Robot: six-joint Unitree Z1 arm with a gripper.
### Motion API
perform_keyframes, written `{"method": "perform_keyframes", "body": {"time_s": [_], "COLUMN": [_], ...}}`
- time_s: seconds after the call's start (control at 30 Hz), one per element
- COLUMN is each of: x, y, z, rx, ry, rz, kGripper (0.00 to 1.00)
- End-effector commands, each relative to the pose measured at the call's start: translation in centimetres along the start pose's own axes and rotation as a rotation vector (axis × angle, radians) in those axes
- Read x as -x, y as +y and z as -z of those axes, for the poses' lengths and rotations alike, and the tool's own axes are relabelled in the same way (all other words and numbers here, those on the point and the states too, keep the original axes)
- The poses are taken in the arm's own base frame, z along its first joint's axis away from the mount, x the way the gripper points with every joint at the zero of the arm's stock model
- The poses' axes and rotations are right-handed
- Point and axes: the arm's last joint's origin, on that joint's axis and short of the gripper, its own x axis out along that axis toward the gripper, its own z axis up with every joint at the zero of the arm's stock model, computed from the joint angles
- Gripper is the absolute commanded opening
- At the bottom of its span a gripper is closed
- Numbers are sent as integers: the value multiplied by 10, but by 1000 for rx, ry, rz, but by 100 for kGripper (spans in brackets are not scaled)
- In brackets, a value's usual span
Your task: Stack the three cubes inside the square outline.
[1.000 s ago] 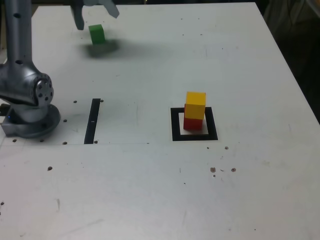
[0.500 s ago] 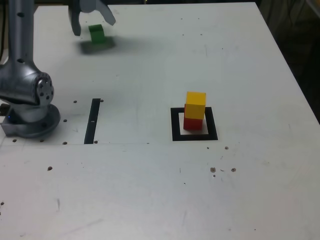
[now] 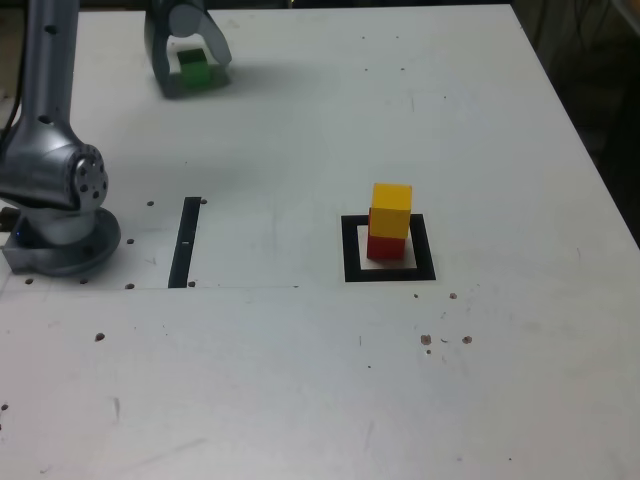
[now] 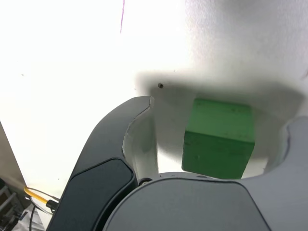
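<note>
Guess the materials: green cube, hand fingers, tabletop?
Green cube: matte, faintly speckled faces with crisp edges, likely painted wood or foam; can't tell which. Hand fingers: smooth dark moulded shells, probably plastic. Tabletop: flat white matte board, scuffed and dotted with small holes, probably laminate or painted wood.

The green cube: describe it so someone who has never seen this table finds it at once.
Start at the white table and go to its far corner on the exterior view's left, well away from the square outline. There the gripper straddles the green cube, which rests on the surface. Unlike the yellow cube and red cube, it is unstacked.
</note>
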Motion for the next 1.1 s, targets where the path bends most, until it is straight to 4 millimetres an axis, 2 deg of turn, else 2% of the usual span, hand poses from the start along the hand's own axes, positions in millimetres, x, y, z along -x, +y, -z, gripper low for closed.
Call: {"method": "perform_keyframes", "body": {"time_s": [0.0,0.1,0.13,0.73,1.07], "x": [-2,0,1,4,25], "y": [2,3,3,0,-18], "z": [-1,-1,-1,0,-1], "rx": [5,7,6,0,-34], "ry": [2,-6,-8,-15,-49], "rz": [-3,-16,-17,-16,-25], "kGripper": [51,35,34,33,33]}}
